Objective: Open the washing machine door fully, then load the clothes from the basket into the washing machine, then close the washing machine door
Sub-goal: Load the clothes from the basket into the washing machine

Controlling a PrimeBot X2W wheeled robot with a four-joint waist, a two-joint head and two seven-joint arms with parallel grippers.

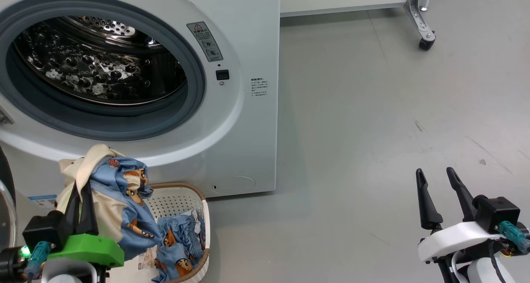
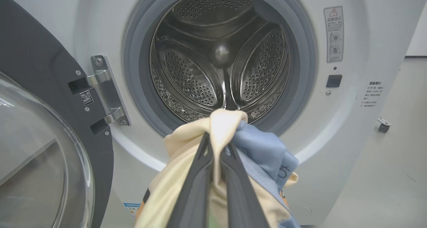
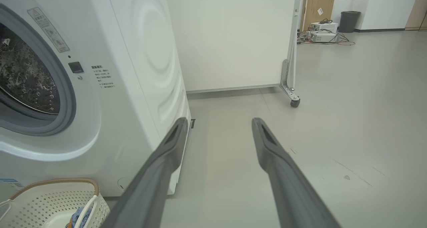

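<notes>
The white washing machine (image 1: 248,109) stands open, its steel drum (image 2: 220,61) bare inside the grey gasket. Its door (image 2: 36,128) is swung wide to the left, black rim and clear glass bowl showing. My left gripper (image 1: 80,187) is shut on the clothes (image 1: 120,200), a cream garment bunched with a light blue printed one, lifted above the basket (image 1: 182,196) just below the drum's mouth. More blue printed clothes (image 1: 178,241) lie in the basket. My right gripper (image 1: 437,175) hangs open over bare floor to the right, holding nothing.
A white partition panel on a caster leg (image 1: 422,30) stands behind and right of the machine. Grey floor (image 1: 372,129) stretches open to the right. Boxes, cables and a dark bin (image 3: 348,21) sit far off by a doorway.
</notes>
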